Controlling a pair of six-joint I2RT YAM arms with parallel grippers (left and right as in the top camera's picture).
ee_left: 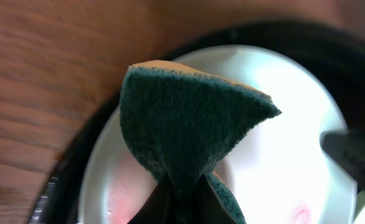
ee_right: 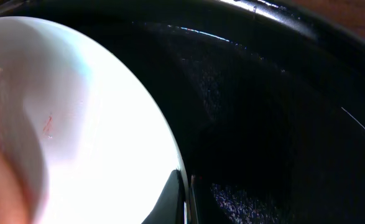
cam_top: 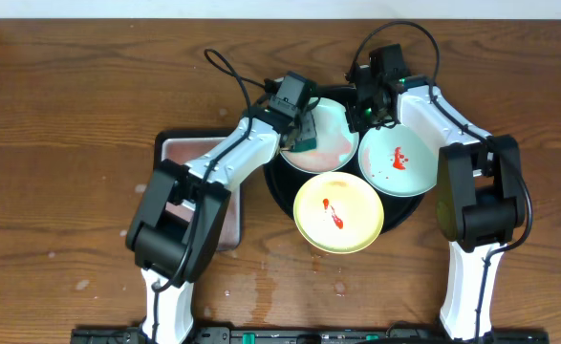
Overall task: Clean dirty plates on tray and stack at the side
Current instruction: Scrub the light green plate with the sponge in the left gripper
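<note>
The rear pale mint-green round plate (cam_top: 333, 132) lies in the large round glossy black tray (cam_top: 278, 186), directly under the left end effector (ee_left: 182, 202). That end effector is clamped on a dark green scouring sponge with a tan backing (ee_left: 188, 124). The sponge hangs over the plate where a thin pink film of sauce shows; whether it touches cannot be told. The right end effector (ee_right: 185, 199) is closed, seemingly pinching this plate's rim on the side away from the sponge to brace it. The step in hand looks like wiping the first plate, with no stacking begun. Beside the right end effector sits the second pale mint-green round plate (cam_top: 399, 162), and nearer the robot than both end effectors sits the pale yellow round plate (cam_top: 337, 215). Both carry red smears. The next move calls for pressing the sponge flat and sweeping it across the film while the rim grip holds. After that the plate should go out onto the brown wooden counter (cam_top: 70, 115). A small rectangular black-rimmed tray (cam_top: 189, 151) lies under the left arm.
</note>
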